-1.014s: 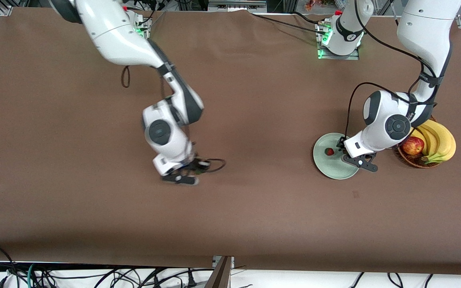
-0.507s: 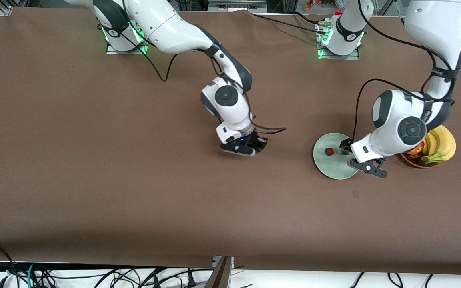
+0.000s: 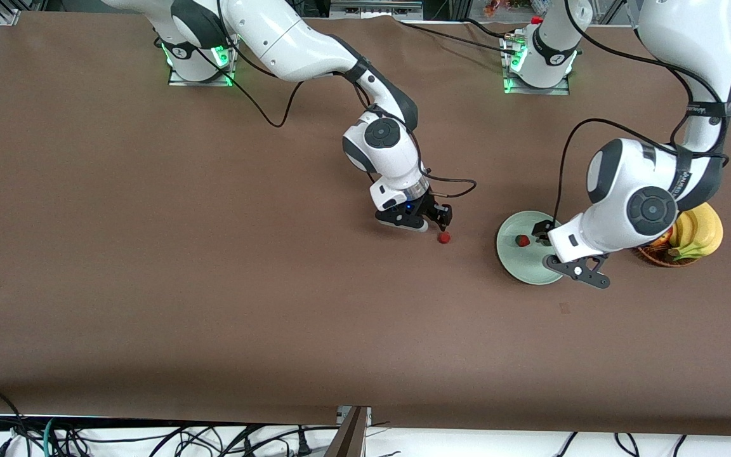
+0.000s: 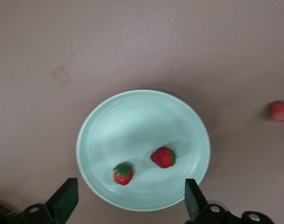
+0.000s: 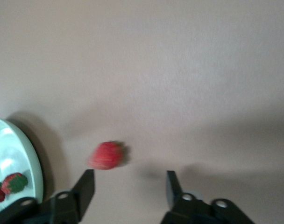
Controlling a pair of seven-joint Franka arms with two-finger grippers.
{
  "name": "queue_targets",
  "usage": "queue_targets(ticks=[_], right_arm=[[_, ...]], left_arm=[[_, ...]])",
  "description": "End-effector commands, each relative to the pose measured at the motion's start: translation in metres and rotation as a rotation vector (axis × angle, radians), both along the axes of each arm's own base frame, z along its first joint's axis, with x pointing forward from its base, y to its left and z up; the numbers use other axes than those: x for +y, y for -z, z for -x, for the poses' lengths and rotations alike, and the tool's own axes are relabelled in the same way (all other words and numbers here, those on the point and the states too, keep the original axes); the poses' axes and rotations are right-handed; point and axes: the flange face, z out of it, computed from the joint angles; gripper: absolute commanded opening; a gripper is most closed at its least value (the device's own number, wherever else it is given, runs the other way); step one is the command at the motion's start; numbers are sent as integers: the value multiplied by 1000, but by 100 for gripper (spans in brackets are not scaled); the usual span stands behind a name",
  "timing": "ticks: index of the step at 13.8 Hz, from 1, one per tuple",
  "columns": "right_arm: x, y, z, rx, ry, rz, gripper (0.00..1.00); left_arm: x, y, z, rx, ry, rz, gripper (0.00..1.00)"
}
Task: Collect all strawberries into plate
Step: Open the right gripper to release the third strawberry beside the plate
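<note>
The pale mint-green plate [image 3: 518, 261] lies toward the left arm's end of the table. In the left wrist view the plate [image 4: 132, 123] holds two strawberries [image 4: 123, 173] [image 4: 163, 157]. The front view shows one of them [image 3: 521, 240]; the other is hidden by the left hand. My left gripper [image 3: 559, 251] [image 4: 130, 203] is open and empty above the plate. A third strawberry [image 3: 443, 238] [image 5: 106, 155] [image 4: 280, 111] lies on the brown table beside the plate, toward the right arm's end. My right gripper [image 3: 426, 223] [image 5: 129, 186] is open just above the table next to that berry, not touching it.
A brown wicker basket [image 3: 657, 256] with bananas [image 3: 698, 230] and a red apple [image 3: 661, 239] stands beside the plate at the left arm's end, partly covered by the left arm. Cables hang off the table edge nearest the front camera.
My right arm swept from mid-table toward the plate; a strawberry now lies free beside its open gripper. My left gripper rose well up over the plate.
</note>
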Motion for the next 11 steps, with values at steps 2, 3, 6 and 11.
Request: queue_targets(ticks=[2,3,6,11], right_arm=[[-37,-63,-44,9,26,107,100],[-58,-84,-61,15,9,139,100],[-133,-115,-113,46,-127,240,100],[-268,-124,-181,118,-289,346,100]], left_arm=[[-34,-2,4,1,-51,-25,100],[-34,-2,4,1,-54,-24,100],[-54,12,9,20,-140,-14,100],[-87,44,7,-43,-250,6,100]])
